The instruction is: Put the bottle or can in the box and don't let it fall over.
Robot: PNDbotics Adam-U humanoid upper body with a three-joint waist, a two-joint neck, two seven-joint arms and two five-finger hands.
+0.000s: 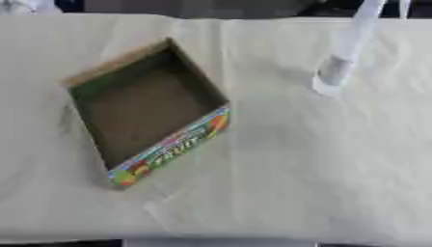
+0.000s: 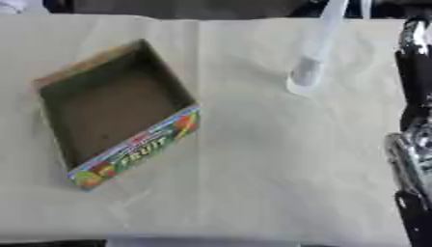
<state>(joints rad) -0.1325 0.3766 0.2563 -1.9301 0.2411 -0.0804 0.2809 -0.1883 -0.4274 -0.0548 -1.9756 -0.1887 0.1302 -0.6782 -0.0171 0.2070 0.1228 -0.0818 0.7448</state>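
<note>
Item one, the bottle (image 2: 314,53): pale, slim, clear or whitish, standing on the counter (image 2: 253,183) toward the far right; its long axis runs up out of the frame's top edge, leaning in the picture as a tall upright thing would from this viewpoint. Its foot rests on the cloth, well apart from everything else. Item two, the box (image 1: 143,103): open-topped cardboard tray, empty, brown inside, bright fruit print on the near wall, set diamond-wise on the left half of the counter, down-left of the bottle. Item three, my right arm (image 2: 413,144): black and silver, entering along the right edge of the right eye view only; the bottle lies up and to the left of it. The robot hand itself does not show clearly, so I cannot tell how far open it is or whether it has hold of anything. My left robot hand is in neither view. Judgement: the right arm is nearer the bottle; the carry to the box would run leftward and toward me, keeping that long axis vertical.
</note>
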